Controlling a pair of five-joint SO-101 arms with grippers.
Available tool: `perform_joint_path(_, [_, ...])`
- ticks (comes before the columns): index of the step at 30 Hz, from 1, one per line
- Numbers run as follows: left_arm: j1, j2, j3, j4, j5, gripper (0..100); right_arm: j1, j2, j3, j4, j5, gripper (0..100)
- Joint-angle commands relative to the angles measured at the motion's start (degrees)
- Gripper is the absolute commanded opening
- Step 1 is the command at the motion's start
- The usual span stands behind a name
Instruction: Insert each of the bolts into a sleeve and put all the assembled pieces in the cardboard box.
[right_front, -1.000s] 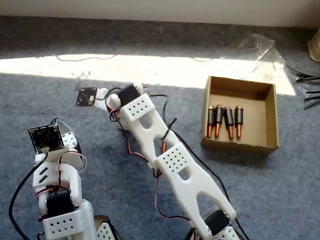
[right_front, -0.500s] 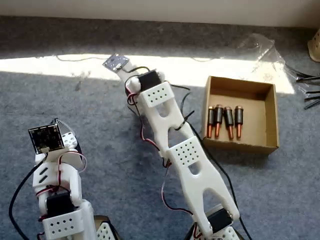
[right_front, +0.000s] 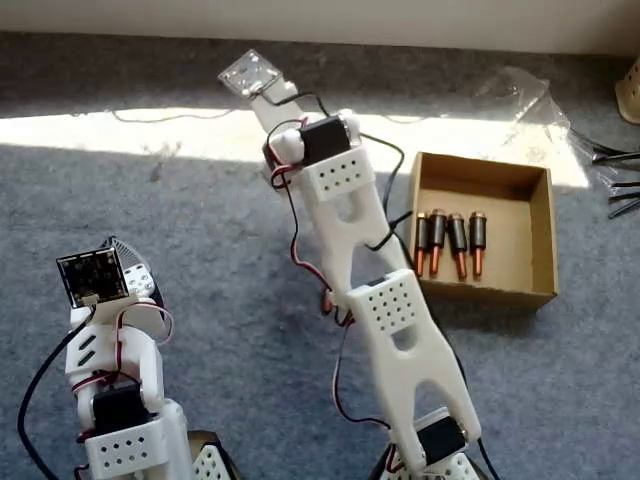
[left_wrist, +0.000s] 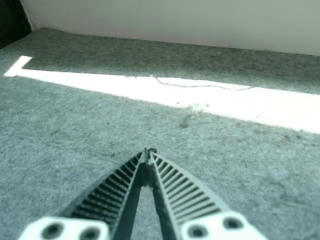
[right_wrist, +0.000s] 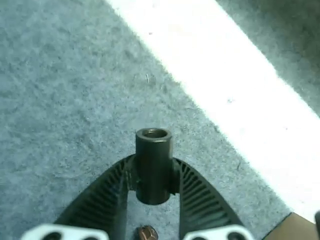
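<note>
As R gripper (right_wrist: 151, 167) grips sleeve (right_wrist: 153, 157), box (right_front: 515, 222), 4 prob. assembled pieces (right_front: 448, 240)

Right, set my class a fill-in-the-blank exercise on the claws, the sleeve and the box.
1. The box holds ___ assembled pieces.
2. The right claw grips a sleeve; the left claw grips ___.
3. The arm stretched out beside the box is the ___ one.
Missing words: four; nothing; right.

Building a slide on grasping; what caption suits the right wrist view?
Right gripper clamps a dark sleeve over grey carpet near a sunlit strip.
</note>
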Motion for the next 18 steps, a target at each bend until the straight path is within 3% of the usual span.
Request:
perform_joint_path(1, [0.1, -0.6, 1.3, -1.4, 0.2, 2, 0.7, -8.5, 1.4, 1.1, -1.8, 0.5])
perform_joint_path(12, [0.1, -0.6, 1.3, -1.4, 0.2, 2, 6.5, -25.5, 29.1, 0.9, -1.8, 0.5])
perform_joint_path(18, [0.1, -0.6, 1.3, -1.4, 0.2, 2, 11.0, -27.1, 40.9, 0.7, -1.9, 0.5])
